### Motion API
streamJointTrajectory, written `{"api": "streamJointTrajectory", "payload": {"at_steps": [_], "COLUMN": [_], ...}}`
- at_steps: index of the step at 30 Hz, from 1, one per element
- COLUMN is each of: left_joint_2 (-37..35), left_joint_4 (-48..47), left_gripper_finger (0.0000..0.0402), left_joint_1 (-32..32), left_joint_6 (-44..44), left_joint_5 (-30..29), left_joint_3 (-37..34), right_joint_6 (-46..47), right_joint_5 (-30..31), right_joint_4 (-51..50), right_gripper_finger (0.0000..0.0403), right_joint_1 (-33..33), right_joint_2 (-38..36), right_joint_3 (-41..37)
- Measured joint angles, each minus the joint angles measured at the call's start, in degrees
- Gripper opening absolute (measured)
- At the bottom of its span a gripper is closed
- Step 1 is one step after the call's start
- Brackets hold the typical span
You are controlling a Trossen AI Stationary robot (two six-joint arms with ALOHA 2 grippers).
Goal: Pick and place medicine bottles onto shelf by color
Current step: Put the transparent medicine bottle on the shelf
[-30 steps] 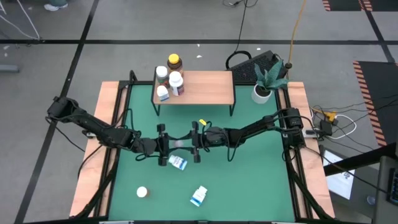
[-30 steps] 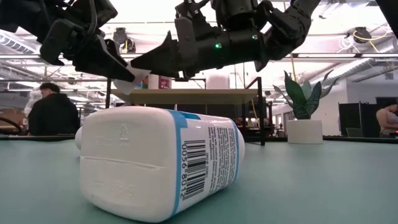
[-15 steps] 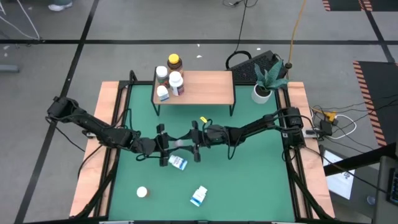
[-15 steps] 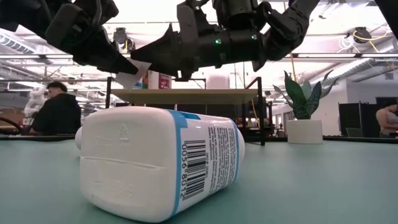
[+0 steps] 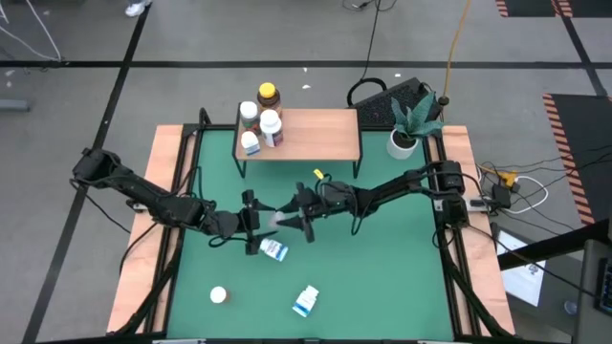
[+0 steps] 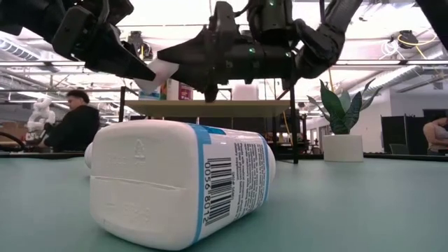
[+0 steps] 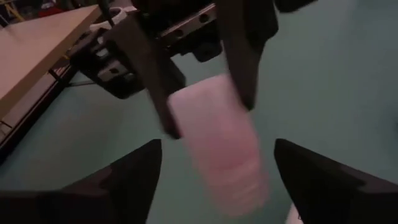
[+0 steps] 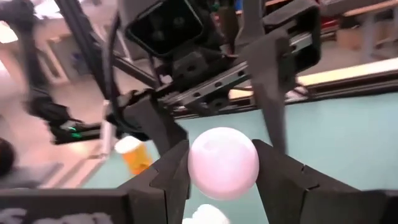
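**Q:** How far along is the sorting, read from the near edge of the table outward?

**A:** Nearest lie three bottles not yet shelved: a white-capped bottle [image 5: 306,301], a small white bottle [image 5: 218,295], and a little farther in a blue-labelled bottle [image 5: 274,250] on its side. Above mid-table the two arms meet. The right gripper [image 5: 290,217] pinches the held white bottle [image 8: 222,163] between its fingers. The left gripper [image 5: 254,222] faces it with fingers spread wide on either side, touching nothing. This reads as a hand-over just completed. Farthest stands the shelf [image 5: 320,134], with four bottles grouped at its left end: an amber bottle [image 5: 269,95], two white bottles [image 5: 249,112] and a blue-banded bottle [image 5: 251,143]. The right half of its top is bare. By this count, about half the job remains.

**Q:** What does each view add?

**A:** Only the high view gives the count and the layout. The right wrist view confirms the grip, with both pads against the bottle's sides. The left wrist view shows the gap beside the left fingers [image 7: 134,171]. The low view is filled by one lying bottle [image 6: 182,189] with a barcode. It also shows a seated person [image 6: 73,126] beyond the table, unseen from above.
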Motion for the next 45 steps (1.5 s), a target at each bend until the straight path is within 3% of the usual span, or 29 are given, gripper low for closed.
{"api": "streamJointTrajectory", "payload": {"at_steps": [5, 13, 18, 26, 31, 40, 45], "left_joint_2": [0.0, 0.0, 0.0, 0.0, 0.0, 0.0, -0.3], "left_joint_4": [-0.1, 2.4, 7.4, 14.3, 19.5, 22.1, 25.4], "left_gripper_finger": [0.0339, 0.0313, 0.0307, 0.0303, 0.0277, 0.0235, 0.0223], "left_joint_1": [-0.9, -2.0, -1.6, 0.7, 2.2, 5.1, 7.9], "left_joint_6": [1.4, 7.6, 10.3, 21.1, 31.6, 42.7, 46.8], "left_joint_5": [0.4, -0.8, -1.0, 1.4, 4.8, 5.1, 10.3], "left_joint_3": [0.0, 0.0, 0.0, 0.0, 0.0, 0.0, 0.0], "right_joint_6": [8.1, 17.5, 19.8, 30.3, 36.2, 45.9, 46.0], "right_joint_5": [-4.3, -6.1, -6.5, -13.0, -9.4, -3.8, -3.1], "right_joint_4": [9.4, 24.5, 29.8, 33.7, 32.2, 34.3, 34.7], "right_gripper_finger": [0.0153, 0.0153, 0.0152, 0.0156, 0.0157, 0.0157, 0.0157], "right_joint_1": [-2.7, -4.7, -4.2, -4.1, -4.1, -3.8, -3.8], "right_joint_2": [0.0, 0.0, 0.0, 0.1, 0.1, 0.0, -0.1], "right_joint_3": [-3.8, -9.4, -9.7, -8.5, -8.1, -8.1, -8.1]}}
